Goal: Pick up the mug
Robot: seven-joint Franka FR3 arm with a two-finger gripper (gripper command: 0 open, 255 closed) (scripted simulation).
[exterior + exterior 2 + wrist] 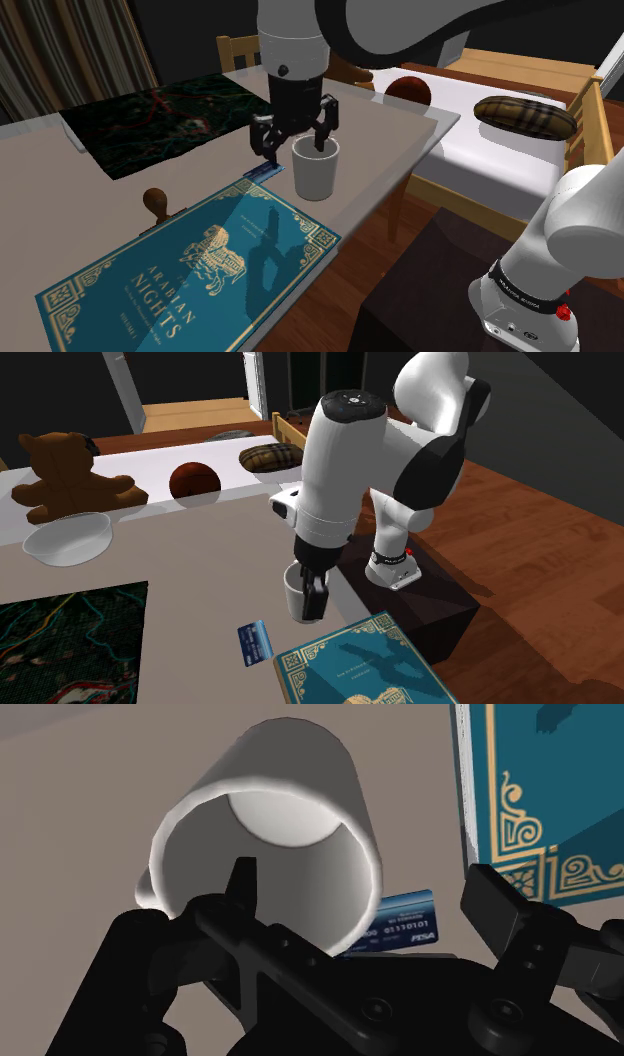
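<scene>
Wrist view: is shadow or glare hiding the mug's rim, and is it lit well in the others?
Wrist view: no glare; the mug has a bright rim and a shaded grey inside, with the black hand covering its near edge. Shoulder view: mug evenly lit, shadow of the arm on the blue book. Second exterior view: the hand stands partly in front of the mug.

The mug [315, 175] is plain white, the gripper [297, 147] black. The book [190, 265] is teal with gold ornamental borders; the card [405, 919] is blue.
</scene>
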